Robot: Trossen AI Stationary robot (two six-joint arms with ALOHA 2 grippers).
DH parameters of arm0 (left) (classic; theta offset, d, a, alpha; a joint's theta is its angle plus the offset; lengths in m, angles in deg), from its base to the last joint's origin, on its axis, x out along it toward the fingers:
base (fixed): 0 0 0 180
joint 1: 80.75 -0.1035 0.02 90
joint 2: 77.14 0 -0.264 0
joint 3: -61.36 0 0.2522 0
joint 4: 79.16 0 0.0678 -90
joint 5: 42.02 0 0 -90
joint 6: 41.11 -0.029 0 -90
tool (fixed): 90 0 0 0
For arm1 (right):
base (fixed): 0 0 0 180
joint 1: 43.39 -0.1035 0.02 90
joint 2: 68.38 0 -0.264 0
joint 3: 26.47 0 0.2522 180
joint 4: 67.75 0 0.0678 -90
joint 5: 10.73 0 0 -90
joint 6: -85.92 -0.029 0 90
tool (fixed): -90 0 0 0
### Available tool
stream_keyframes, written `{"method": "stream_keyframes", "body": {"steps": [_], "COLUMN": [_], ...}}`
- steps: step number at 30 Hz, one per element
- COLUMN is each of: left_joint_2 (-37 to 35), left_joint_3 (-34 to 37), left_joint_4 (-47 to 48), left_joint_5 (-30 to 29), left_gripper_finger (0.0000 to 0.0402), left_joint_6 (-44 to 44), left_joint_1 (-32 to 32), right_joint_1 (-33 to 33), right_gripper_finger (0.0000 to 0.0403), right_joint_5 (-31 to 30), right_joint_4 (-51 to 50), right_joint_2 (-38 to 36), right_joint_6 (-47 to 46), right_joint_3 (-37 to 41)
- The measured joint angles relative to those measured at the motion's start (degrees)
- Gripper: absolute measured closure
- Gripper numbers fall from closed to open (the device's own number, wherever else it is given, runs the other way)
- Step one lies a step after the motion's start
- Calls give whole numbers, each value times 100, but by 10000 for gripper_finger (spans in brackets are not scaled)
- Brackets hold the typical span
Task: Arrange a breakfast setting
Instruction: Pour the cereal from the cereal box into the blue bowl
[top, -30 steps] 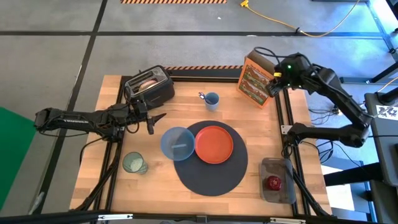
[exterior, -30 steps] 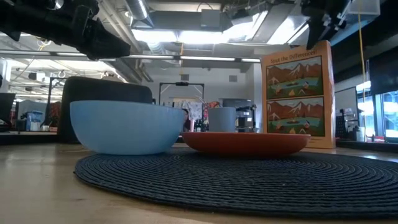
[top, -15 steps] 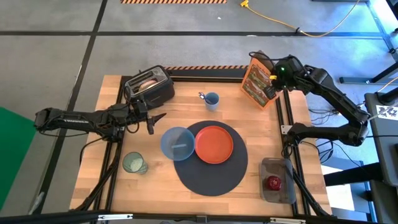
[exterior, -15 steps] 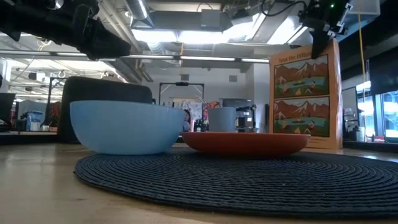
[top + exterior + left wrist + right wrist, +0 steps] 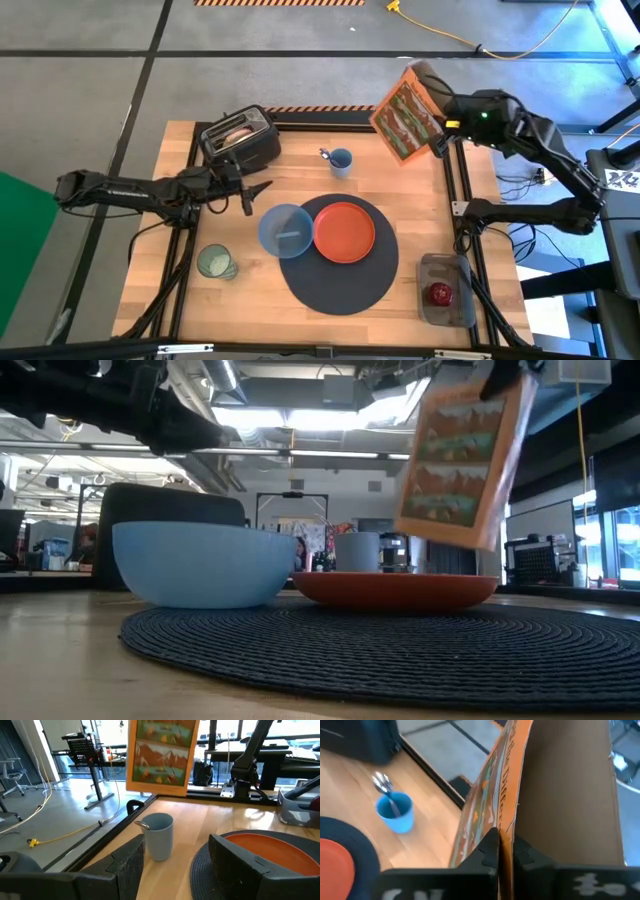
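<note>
My left gripper (image 5: 247, 193) hung open over the table (image 5: 180, 140), near the black toaster (image 5: 240, 140), holding nothing. The green glass cup (image 5: 214, 262) stood to the left of the blue bowl; glass is slippery and can break, so I would hold it round its sides. The blue bowl (image 5: 285, 229) and the orange plate (image 5: 344, 232) sat touching on the dark round mat (image 5: 340, 290). The spoon (image 5: 325, 154) stood in a small blue cup (image 5: 341, 161). My right gripper (image 5: 437, 128) was closed on the top edge of the cereal box (image 5: 403, 118), which hung tilted above the back right corner. I think the box was light, thin and easy to bend.
</note>
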Motion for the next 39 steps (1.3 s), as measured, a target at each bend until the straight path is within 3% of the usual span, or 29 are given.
{"method": "stream_keyframes", "body": {"steps": [8, 14, 21, 25, 28, 33, 39], "left_joint_2": [350, 605, 826, 833, 842, 1072, 1467], "left_joint_3": [0, 0, -12, -369, -818, -1587, -2012], "left_joint_4": [-566, -1041, -1685, -1463, -887, 231, 519], "left_joint_5": [14, 73, 744, 949, 1108, 923, 897], "left_gripper_finger": [166, 100, 35, 15, 7, 4, 4], "left_joint_6": [-35, -135, -245, -328, -537, -776, -778], "left_joint_1": [0, 0, 2, 98, 272, 560, 707], "right_joint_1": [-732, -1539, -2534, -2961, -3243, -3567, -3672], "right_gripper_finger": [403, 403, 403, 403, 403, 403, 403], "right_joint_5": [9, 648, 1235, 1387, 1106, 938, 950], "right_joint_4": [196, 1135, 1953, 2068, 2305, 2646, 2973], "right_joint_2": [4, 15, 286, 555, 802, 1072, 1218], "right_joint_6": [483, 1266, 1938, 2302, 2457, 2853, 3116], "right_joint_3": [-467, -474, -478, -478, -478, -478, -478]}}
